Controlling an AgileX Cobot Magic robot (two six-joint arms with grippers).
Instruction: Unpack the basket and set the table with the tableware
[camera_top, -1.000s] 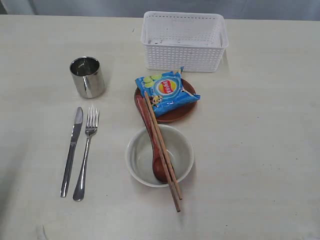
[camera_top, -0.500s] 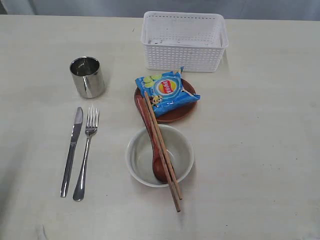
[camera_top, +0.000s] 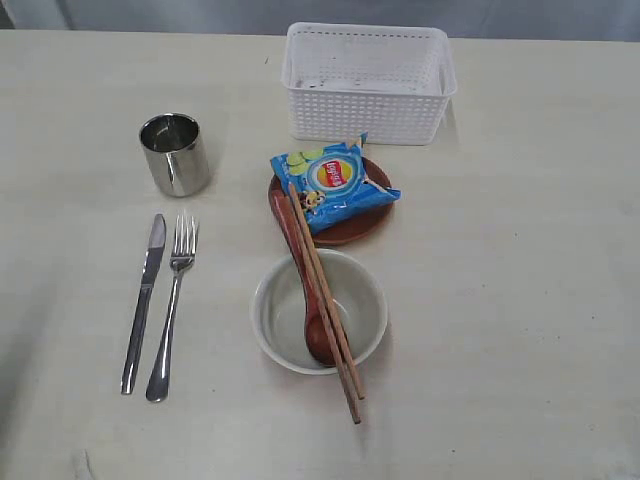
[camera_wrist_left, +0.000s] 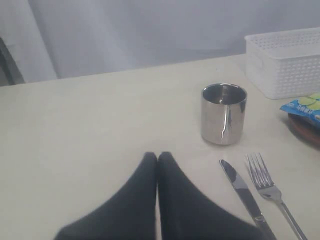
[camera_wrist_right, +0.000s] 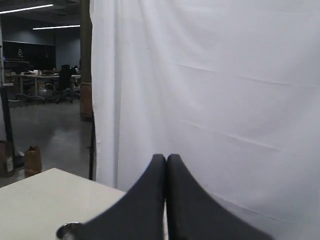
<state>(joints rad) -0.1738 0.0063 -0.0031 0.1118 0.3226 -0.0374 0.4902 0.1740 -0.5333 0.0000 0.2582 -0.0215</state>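
Note:
The white basket (camera_top: 368, 82) stands at the back of the table (camera_top: 520, 300). In front of it a brown plate (camera_top: 350, 222) carries a blue chip packet (camera_top: 333, 184). The cream bowl (camera_top: 318, 311) holds a wooden spoon (camera_top: 306, 290), and the chopstick pair (camera_top: 327, 303) lies across it. To the left lie the knife (camera_top: 144, 299) and fork (camera_top: 172, 304), with the steel cup (camera_top: 175, 154) behind them. Neither gripper shows in the exterior view. My left gripper (camera_wrist_left: 157, 156) is shut and empty, above the table short of the cup (camera_wrist_left: 224, 113). My right gripper (camera_wrist_right: 166, 158) is shut, raised toward a white curtain.
The left wrist view also catches the basket (camera_wrist_left: 285, 61), knife (camera_wrist_left: 242, 190) and fork (camera_wrist_left: 272, 192). A white curtain (camera_wrist_right: 210, 90) hangs beyond the table's edge.

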